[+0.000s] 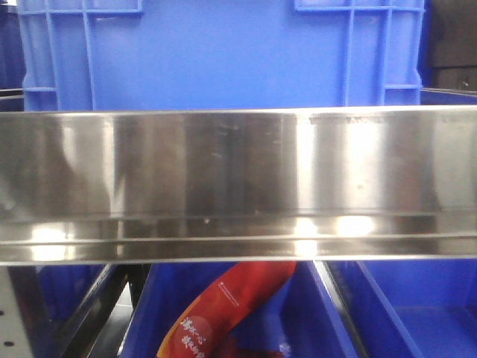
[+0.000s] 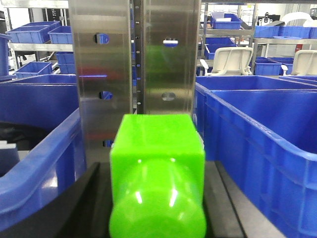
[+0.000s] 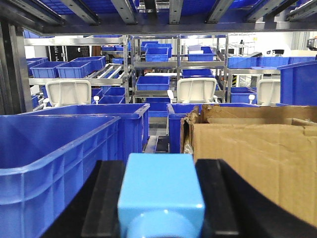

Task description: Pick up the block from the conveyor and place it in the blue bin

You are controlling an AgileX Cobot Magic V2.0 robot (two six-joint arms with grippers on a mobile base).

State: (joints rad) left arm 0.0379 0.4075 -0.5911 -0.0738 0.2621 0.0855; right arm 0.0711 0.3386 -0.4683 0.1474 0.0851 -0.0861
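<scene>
Left wrist view – green block [image 2: 157, 144] within left gripper [image 2: 157, 171] – blue bin [image 2: 257, 134] alongside.

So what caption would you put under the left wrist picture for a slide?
Left wrist view: a bright green block in the foreground, facing a steel upright between blue bins.

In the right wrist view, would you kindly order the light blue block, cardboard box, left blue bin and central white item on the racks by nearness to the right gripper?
1. Light blue block, between the fingers of the right gripper.
2. Left blue bin and cardboard box, either side: too close to call.
3. White item, on the far racks.
</scene>
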